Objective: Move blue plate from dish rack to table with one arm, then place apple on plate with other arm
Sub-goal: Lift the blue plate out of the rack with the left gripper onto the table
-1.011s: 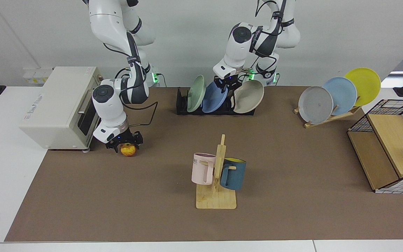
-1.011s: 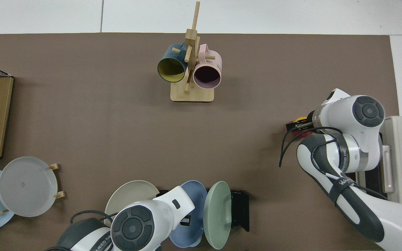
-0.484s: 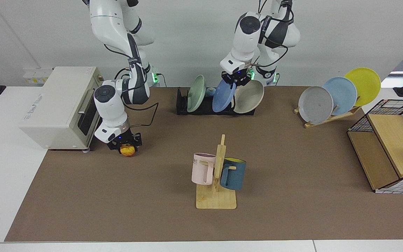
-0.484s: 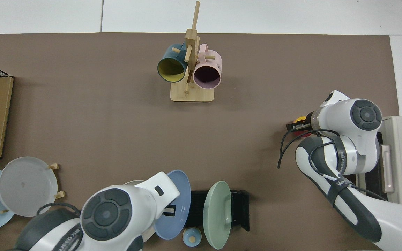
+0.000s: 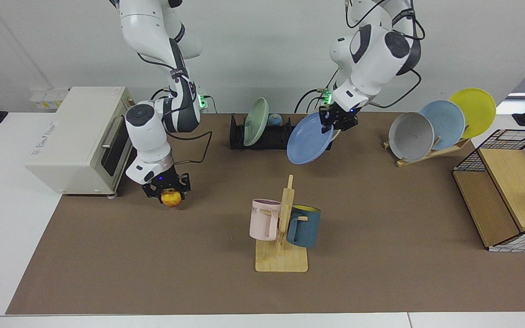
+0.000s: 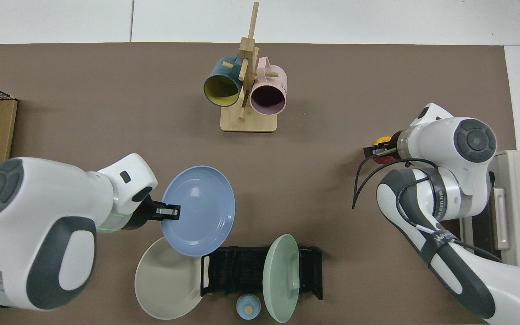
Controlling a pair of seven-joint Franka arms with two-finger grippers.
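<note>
My left gripper (image 5: 338, 122) pinches the rim of the blue plate (image 5: 309, 145), carried clear of the dish rack (image 5: 262, 136) above the table (image 5: 381, 218). My right gripper (image 5: 167, 193) clamps the apple (image 5: 170, 198), ready; setting the plate down remains.

A wooden mug stand (image 5: 281, 248) sits centre-near, holding a pink mug (image 5: 263, 219) and a dark blue mug (image 5: 305, 226). Far left, a white toaster oven (image 5: 78, 139). Far right, grey (image 5: 411, 136), pale blue (image 5: 445, 120) and yellow (image 5: 474, 109) plates lean on a wooden rack (image 5: 431, 154).
</note>
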